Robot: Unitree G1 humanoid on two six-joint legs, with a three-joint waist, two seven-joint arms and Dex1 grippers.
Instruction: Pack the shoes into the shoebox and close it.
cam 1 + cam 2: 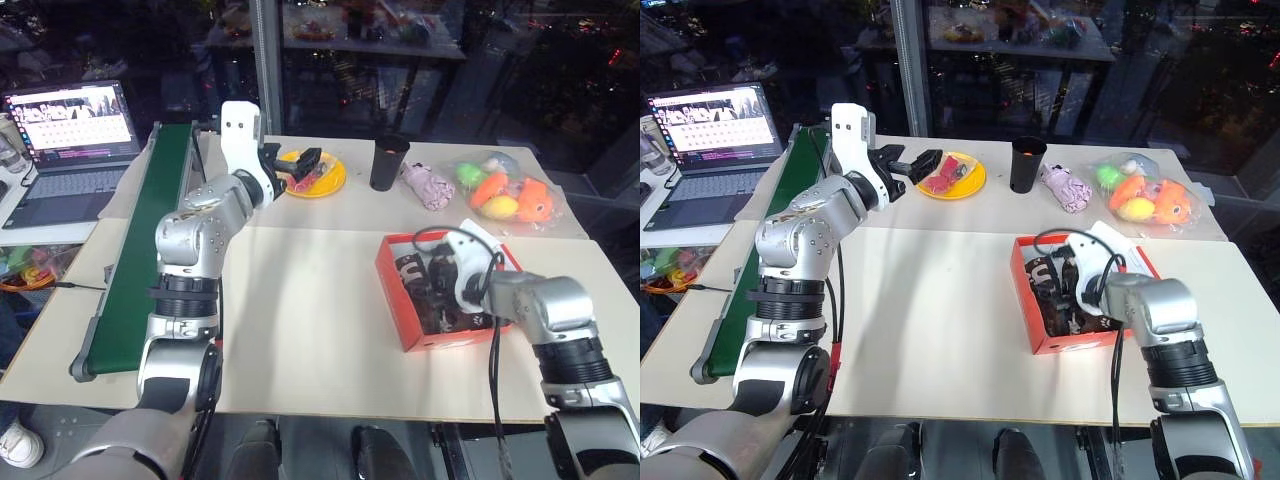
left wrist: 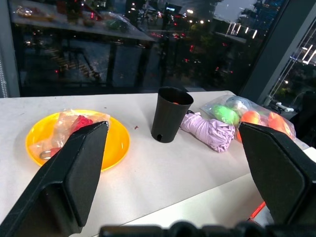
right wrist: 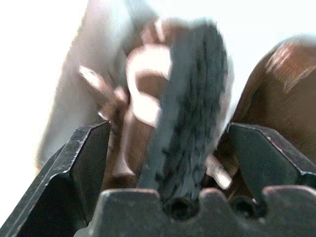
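Pale tabletop (image 1: 300,330) is bordered on its left edge by a long green conveyor belt (image 1: 140,250), beyond which an open laptop (image 1: 75,135) is seen. Along the far side are set a round yellow plate (image 2: 116,143) with wrapped items, a black tapered plastic cup (image 2: 169,114), a folded lilac umbrella (image 2: 210,132) just beside the cup, and a clear bag of bright toy fruit (image 1: 505,195).

Near the table's right side the red-orange rectangular cardboard shoebox (image 1: 395,300) is placed, its top open and its white inside visible. The small dark brown shoes (image 1: 1065,290) are lying inside it, partly hidden by the right arm; in the right wrist view 1 dark ridged sole (image 3: 190,108) is turned up on edge.

The right gripper (image 3: 170,148) is held over the box with fingers (image 3: 81,163) spread wide on either side of that sole, gripping nothing. The left gripper (image 2: 173,163) is raised near the plate, its 2 fingers (image 2: 79,168) wide apart and empty.
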